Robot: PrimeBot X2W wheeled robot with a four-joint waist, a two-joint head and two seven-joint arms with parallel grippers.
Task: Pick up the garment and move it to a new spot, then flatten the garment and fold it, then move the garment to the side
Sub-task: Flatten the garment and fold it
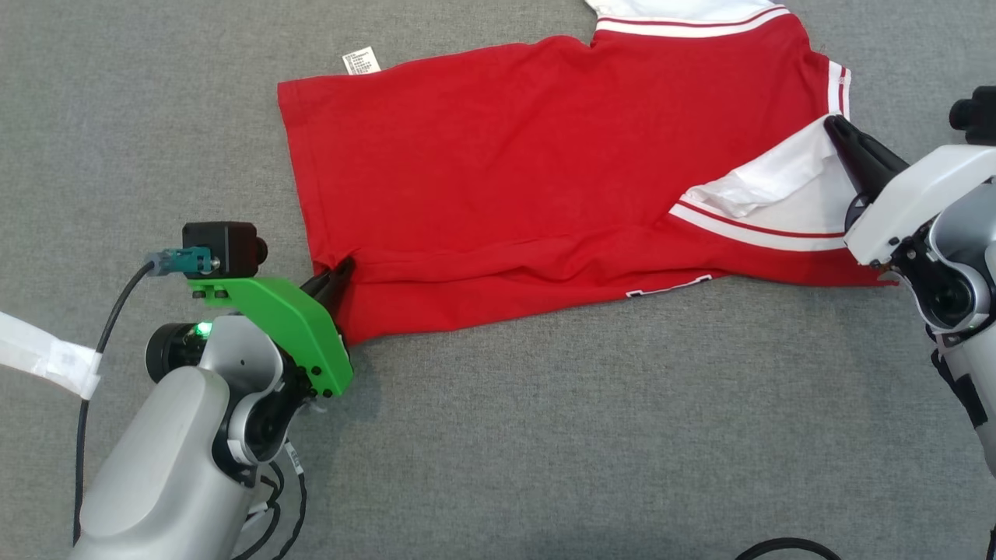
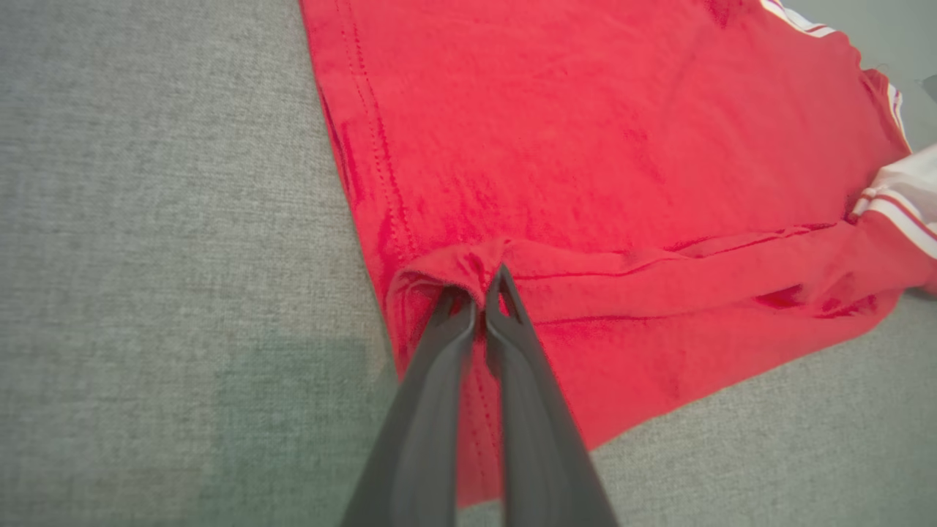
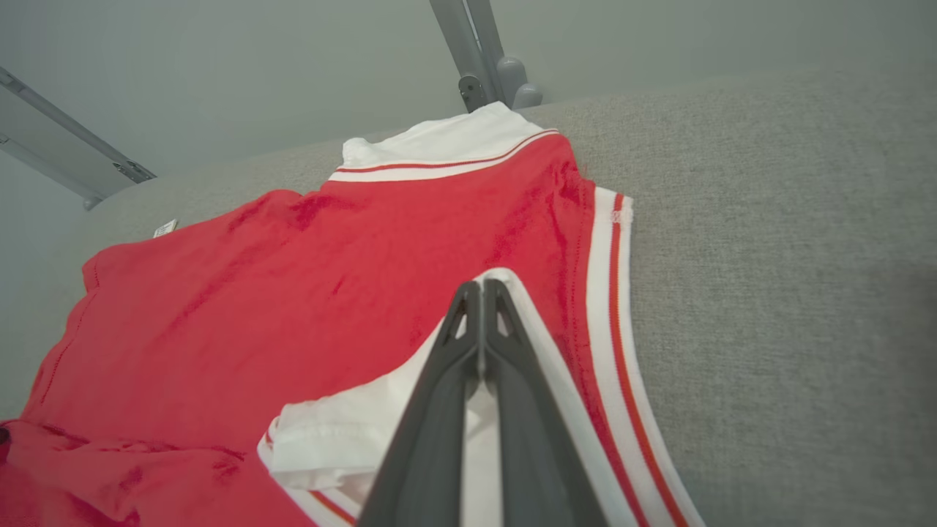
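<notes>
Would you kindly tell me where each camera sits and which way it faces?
Head view: on the head, looking down at the red shirt; left gripper and right gripper pinch it.
Left wrist view: on that wrist, looking along its fingers at the folded hem.
Right wrist view: on that wrist, looking along its fingers at the white sleeve.
Shared: the shirt.
</notes>
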